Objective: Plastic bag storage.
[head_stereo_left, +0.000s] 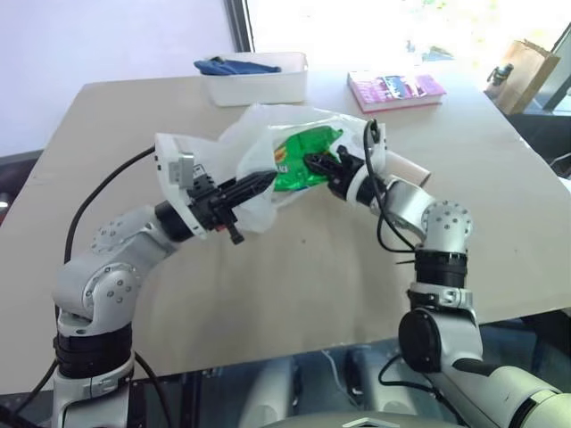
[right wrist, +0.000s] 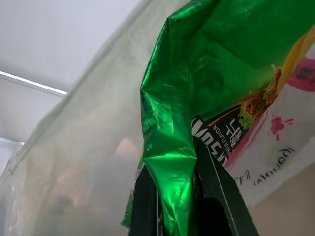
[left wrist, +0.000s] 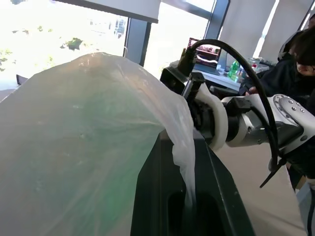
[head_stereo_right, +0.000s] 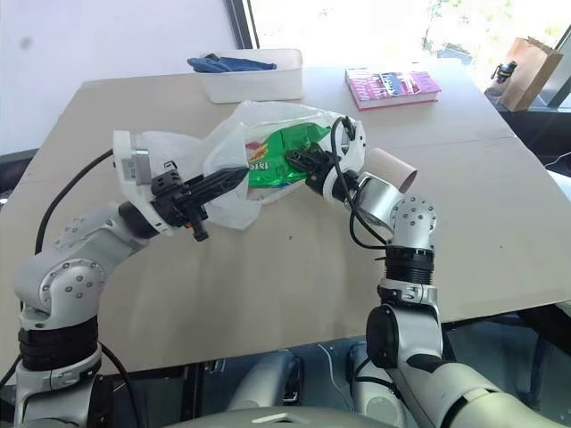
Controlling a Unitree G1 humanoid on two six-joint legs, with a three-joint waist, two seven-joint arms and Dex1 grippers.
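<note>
Not much readable here — the green snack packet [right wrist: 197,98] pinched in the right gripper [right wrist: 189,196] has "FLAVOR" in small white letters on its dark band, right above the fingertips. The bigger lettering there is cut off, and the red print on the plastic bag [right wrist: 275,162] beside it isn't legible.

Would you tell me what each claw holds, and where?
Left claw pinches the plastic bag by its edge; right claw grips the green snack packet at one end.

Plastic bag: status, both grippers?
Left gripper shut on plastic bag, held above table. Right gripper shut on green snack packet at the bag. Nothing in the way.
</note>
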